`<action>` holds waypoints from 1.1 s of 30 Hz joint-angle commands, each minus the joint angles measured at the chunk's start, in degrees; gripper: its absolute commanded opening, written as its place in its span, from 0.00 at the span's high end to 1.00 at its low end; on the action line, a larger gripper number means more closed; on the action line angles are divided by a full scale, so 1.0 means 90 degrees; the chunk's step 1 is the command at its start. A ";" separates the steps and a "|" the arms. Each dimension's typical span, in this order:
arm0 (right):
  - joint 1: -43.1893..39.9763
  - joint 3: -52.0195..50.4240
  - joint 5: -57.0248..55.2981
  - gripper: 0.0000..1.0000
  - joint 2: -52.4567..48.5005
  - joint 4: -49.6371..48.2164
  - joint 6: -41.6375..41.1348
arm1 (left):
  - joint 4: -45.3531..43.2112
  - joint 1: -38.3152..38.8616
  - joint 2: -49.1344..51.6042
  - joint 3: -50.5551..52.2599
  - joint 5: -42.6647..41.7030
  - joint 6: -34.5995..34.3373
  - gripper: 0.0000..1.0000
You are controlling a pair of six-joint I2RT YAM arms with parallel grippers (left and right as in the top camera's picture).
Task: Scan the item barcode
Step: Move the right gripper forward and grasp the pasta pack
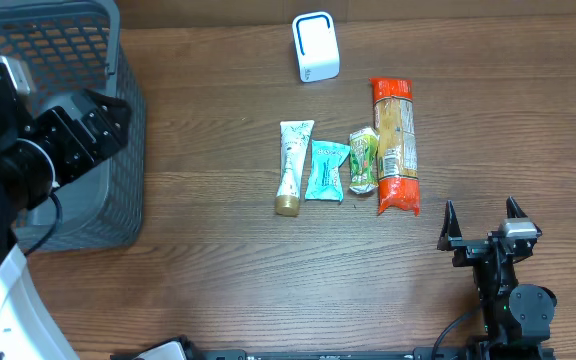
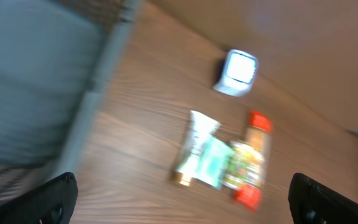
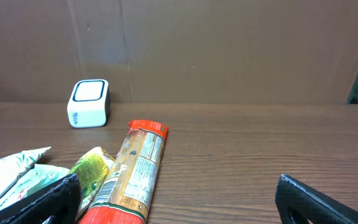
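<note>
Both jaws released, empty, left pair over the basket [image 1: 128, 190] — four packs [image 1: 325, 170] wait on the counter [image 1: 218, 280], scanner [image 1: 315, 46] untouched, plenty left

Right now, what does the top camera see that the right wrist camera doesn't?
Only the top camera shows the gray basket on the left. Both cameras show the brown wall at the back. Both show the white scanner, the pasta pack, the green packet and the right gripper, which is open.
</note>
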State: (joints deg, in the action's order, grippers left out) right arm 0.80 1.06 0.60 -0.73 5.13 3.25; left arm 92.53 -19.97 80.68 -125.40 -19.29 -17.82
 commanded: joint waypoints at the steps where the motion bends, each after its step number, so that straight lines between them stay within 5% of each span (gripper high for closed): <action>1: -0.0019 -0.0066 -0.0058 0.00 0.0063 -0.0034 0.0027 | -0.0017 0.0010 0.0187 -0.0034 0.2215 0.0066 0.00; 6: -0.0019 -0.0066 -0.0058 0.00 0.0063 -0.0034 0.0024 | 0.0294 0.0012 0.0517 -0.0032 0.2443 -0.0401 0.00; 18: -0.0019 -0.0066 -0.0022 0.00 0.0063 -0.0376 -0.0012 | 0.0474 0.0012 0.1161 -0.0029 0.2499 -0.0017 0.00; 20: -0.0005 -0.0066 0.0580 0.00 0.0063 -0.1042 -0.0318 | 0.0474 0.0012 0.1219 -0.0029 0.2499 0.0010 0.01; 25: -0.0007 -0.0066 0.4653 0.00 0.0063 -0.1909 -0.2263 | 0.0474 0.0012 0.1331 -0.0029 0.2497 0.0007 0.00; 33: -0.0024 0.0102 0.5110 0.00 0.0063 -0.3708 -0.2603 | 0.0474 0.0012 0.1370 -0.0029 0.2497 0.0010 0.00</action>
State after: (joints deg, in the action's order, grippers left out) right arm 0.80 1.08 41.95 -0.60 -26.55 -16.73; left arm 96.66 -19.94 92.71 -125.36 2.44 -19.03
